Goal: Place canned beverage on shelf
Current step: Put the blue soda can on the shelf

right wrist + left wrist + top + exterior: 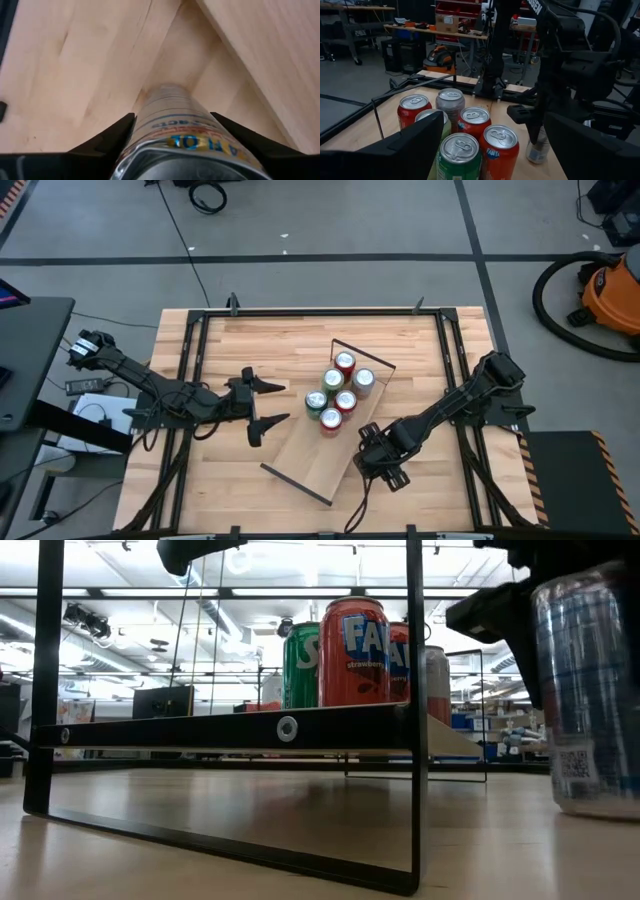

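The shelf (305, 455) is a light-wood board with black wire ends, lying slantwise on the tabletop. Several cans stand on its far half: red ones (345, 362), green ones (316, 402) and a silver one (364, 380). They also show in the left wrist view (465, 145). My right gripper (383, 460) is shut on a silver-blue can (585, 690), just off the shelf's right long edge. My left gripper (272, 406) is open and empty, left of the shelf above the height of the cans. My right gripper pinches the silver-blue can between its two fingers (107, 140), on opposite sides of its upper wall (150, 125). The fingers come from above and point down. The can stands upright, and its base (600, 808) seems to rest on the tabletop beside the shelf.
The shelf's near half (310, 465) is bare board. Its black wire end frame (415, 720) rises at the near end, another (360, 350) at the far end. Black rails (190, 380) run along the table's left, right and far sides. Bare tabletop (230, 480) lies near left.
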Robot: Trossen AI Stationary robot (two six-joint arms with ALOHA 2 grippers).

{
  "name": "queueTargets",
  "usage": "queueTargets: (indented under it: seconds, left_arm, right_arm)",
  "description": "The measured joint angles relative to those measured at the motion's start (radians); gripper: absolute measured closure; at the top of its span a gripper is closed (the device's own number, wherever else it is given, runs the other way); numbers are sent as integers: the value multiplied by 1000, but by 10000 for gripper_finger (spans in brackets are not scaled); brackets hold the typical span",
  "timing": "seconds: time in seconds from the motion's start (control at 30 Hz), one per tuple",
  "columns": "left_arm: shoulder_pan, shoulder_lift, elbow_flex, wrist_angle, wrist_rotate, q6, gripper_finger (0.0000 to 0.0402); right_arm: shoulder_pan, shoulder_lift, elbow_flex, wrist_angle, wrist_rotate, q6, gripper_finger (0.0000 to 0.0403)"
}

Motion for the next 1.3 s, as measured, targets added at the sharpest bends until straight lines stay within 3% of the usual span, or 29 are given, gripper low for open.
queueTargets:
  seconds: [0.23,0.5,0.7,1.03,1.3]
  left_arm:
    - [-13,0,0,2,-1,17,47]
    - [-89,0,0,22,0,212,47]
    - [-112,0,0,4,0,293,47]
    - [-103,0,0,-73,0,293,47]
    - [-98,0,0,-149,0,294,47]
  right_arm:
    - [-4,0,37,14,3,30,141]
    - [-18,0,66,26,-43,116,146]
    - [-18,0,80,43,-18,230,146]
    - [-18,0,80,58,31,374,147]
    - [-18,0,80,68,4,492,147]
